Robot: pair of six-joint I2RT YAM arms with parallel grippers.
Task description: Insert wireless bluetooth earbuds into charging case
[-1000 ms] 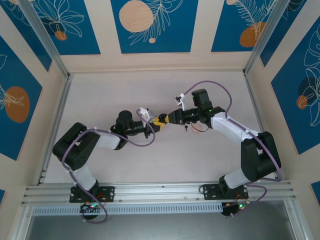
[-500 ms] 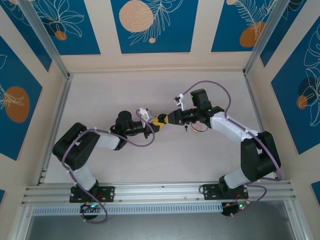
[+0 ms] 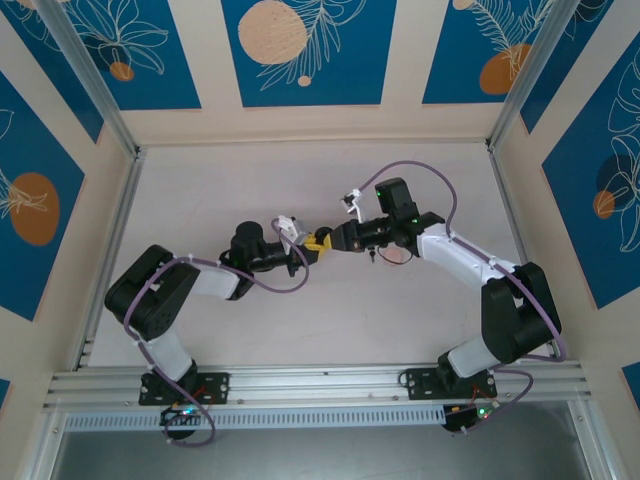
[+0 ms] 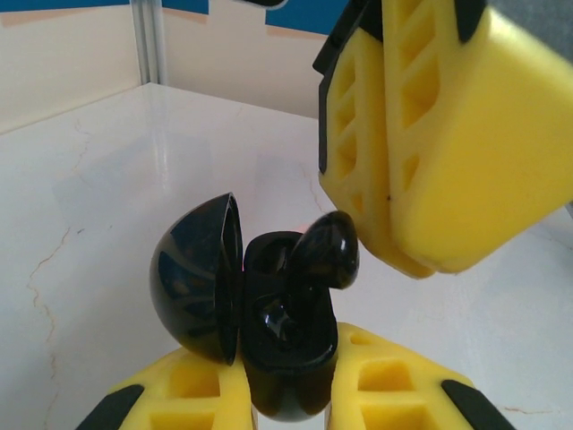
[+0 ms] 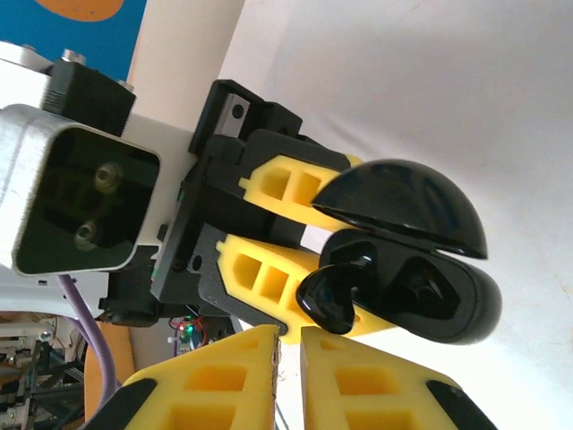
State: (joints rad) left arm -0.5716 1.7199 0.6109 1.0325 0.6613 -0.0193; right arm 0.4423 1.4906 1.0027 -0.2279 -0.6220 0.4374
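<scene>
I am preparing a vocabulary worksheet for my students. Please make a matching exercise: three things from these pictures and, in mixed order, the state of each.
Things:
1. charging case
2. earbud
3. case lid

States:
A. swung open
B. resting by the tips of the right gripper, at the case's mouth
C. clamped in the left gripper

Pairs: 1-C, 2-B, 3-A.

At the middle of the pale marbled table (image 3: 420,300), the yellow-fingered left gripper (image 4: 286,394), reaching in from the left, clamps the small black round plastic charging case (image 4: 291,358); its lid (image 4: 192,287) stands open beside the body; from the right, the right gripper (image 5: 288,345) meets it tip to tip, its fingers empty beside 1 tiny black earbud (image 4: 327,251) at the mouth of the case's cavity, touching its rim.
</scene>
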